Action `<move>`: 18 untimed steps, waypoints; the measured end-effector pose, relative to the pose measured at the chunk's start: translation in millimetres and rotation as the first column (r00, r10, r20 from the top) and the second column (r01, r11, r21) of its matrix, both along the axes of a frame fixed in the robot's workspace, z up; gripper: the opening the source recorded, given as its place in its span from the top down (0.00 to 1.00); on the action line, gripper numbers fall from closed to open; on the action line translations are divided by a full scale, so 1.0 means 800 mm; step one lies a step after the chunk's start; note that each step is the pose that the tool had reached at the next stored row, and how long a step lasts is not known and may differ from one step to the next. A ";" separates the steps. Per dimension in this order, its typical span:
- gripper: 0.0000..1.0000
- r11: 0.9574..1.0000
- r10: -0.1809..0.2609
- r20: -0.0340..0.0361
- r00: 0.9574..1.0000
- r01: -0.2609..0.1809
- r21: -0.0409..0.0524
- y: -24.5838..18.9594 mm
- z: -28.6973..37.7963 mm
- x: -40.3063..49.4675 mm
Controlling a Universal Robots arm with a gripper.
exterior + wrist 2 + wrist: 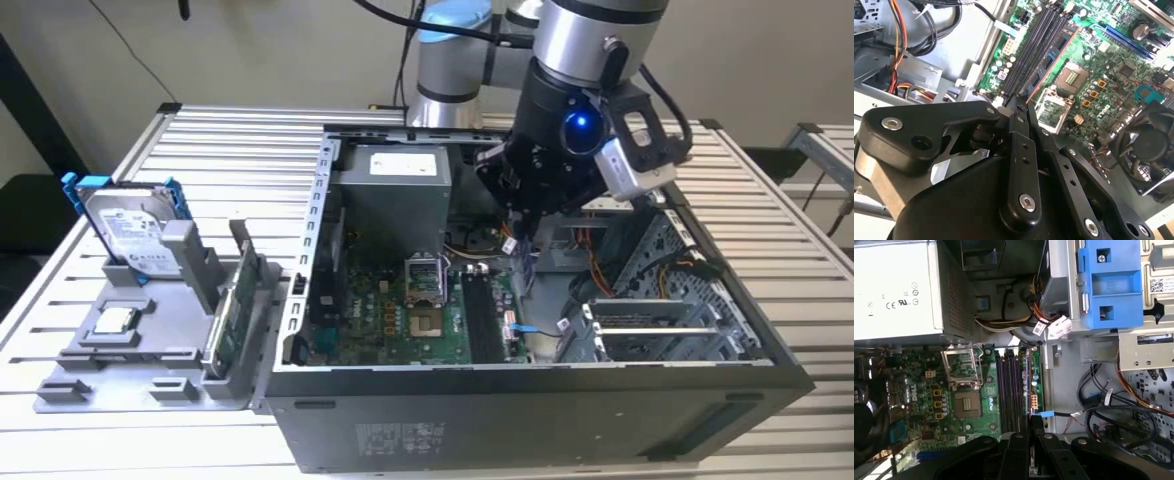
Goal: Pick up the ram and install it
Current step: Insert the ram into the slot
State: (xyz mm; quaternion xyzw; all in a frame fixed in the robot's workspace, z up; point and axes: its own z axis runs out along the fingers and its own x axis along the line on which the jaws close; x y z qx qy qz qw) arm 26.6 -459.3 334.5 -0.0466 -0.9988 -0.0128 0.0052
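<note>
A slatted metal bench (227, 135) carries an open computer case (534, 400). The hand (1021, 106) hangs above the memory slots (1009, 390), closed narrow on the ram (1029, 95), held edge-on. Judged risk: slight misalignment with a slot would jam or bend the ram.

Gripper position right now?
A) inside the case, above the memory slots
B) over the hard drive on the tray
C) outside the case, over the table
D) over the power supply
A: in the exterior view the gripper hangs inside the case, just above the memory slots.
</note>
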 end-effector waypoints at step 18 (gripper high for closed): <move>0.86 1.000 0.000 0.000 1.000 0.000 0.000 0.0000 -0.0156 0.000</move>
